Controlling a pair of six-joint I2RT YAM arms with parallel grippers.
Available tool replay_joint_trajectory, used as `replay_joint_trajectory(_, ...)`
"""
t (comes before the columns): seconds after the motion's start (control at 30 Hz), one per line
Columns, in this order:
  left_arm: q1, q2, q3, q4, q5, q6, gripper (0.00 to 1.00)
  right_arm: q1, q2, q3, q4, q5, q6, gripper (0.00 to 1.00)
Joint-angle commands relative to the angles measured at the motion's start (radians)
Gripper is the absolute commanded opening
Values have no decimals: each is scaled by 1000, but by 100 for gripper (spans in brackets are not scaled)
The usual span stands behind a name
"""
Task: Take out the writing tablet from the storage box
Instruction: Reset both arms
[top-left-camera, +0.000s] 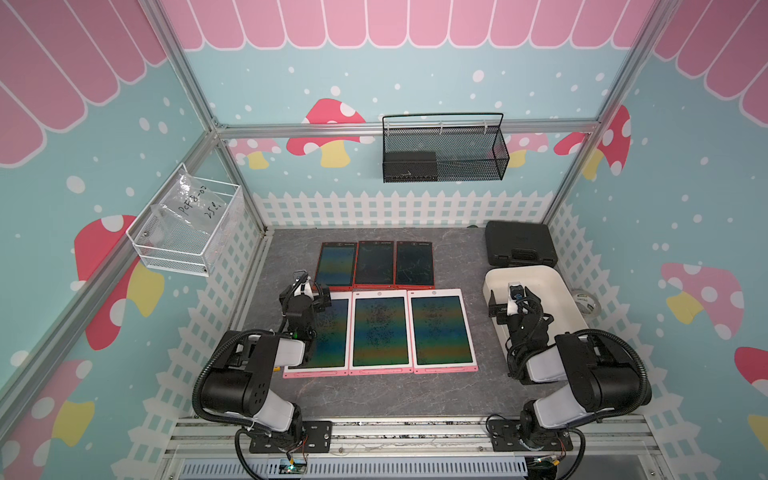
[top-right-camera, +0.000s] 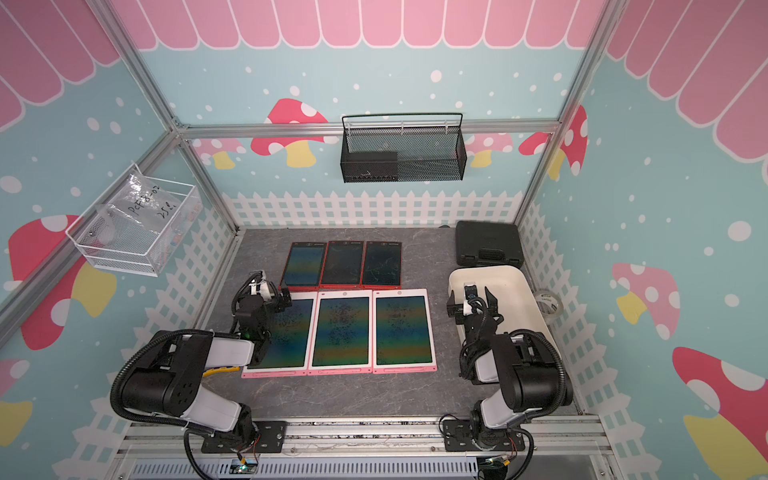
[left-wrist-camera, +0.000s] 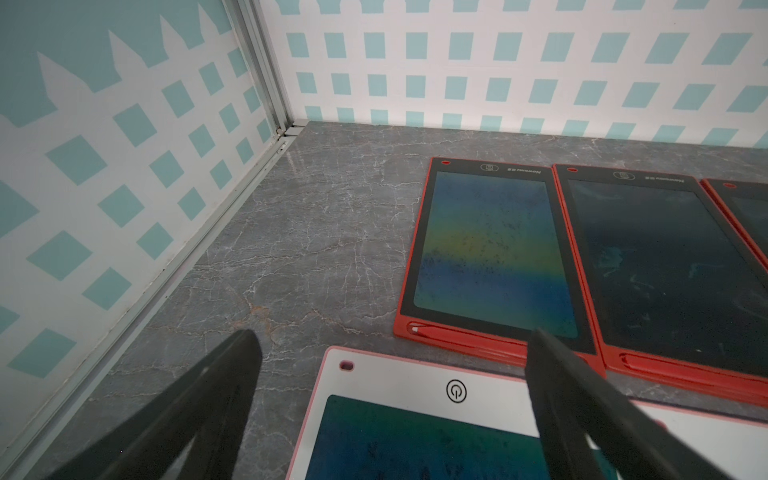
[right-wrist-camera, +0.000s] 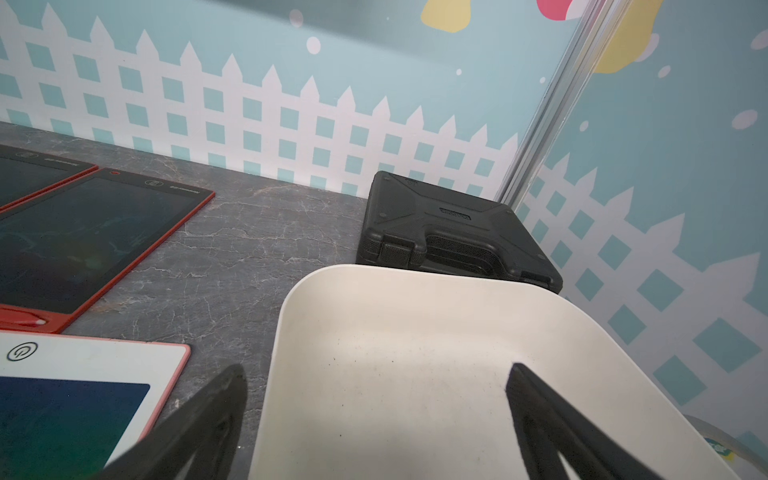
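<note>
Evidently we find the right gripper (right-wrist-camera: 376, 370) nearer, fingers released and empty over the storage box (right-wrist-camera: 415, 316), its long axis running forward, visible floor bare; the left gripper (left-wrist-camera: 392, 334) likewise released.

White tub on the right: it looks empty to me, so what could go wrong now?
1. The right tool hangs open over the storage box, whose visible floor is bare; closing may grab nothing or shove it into the black case.
2. The left tool hangs open over a pink-framed tablet; lowering might scratch its screen.
</note>
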Motion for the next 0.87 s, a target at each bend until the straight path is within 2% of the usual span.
replay_joint_trajectory(0.0, 5, 5, 12, -3, -16, -6, 99, -5, -9, 9, 13, 1, 2, 99)
replay_joint_trajectory(0.83, 17, 3, 22, -27, 24, -9, 99, -5, -9, 10, 11, 1, 1, 99)
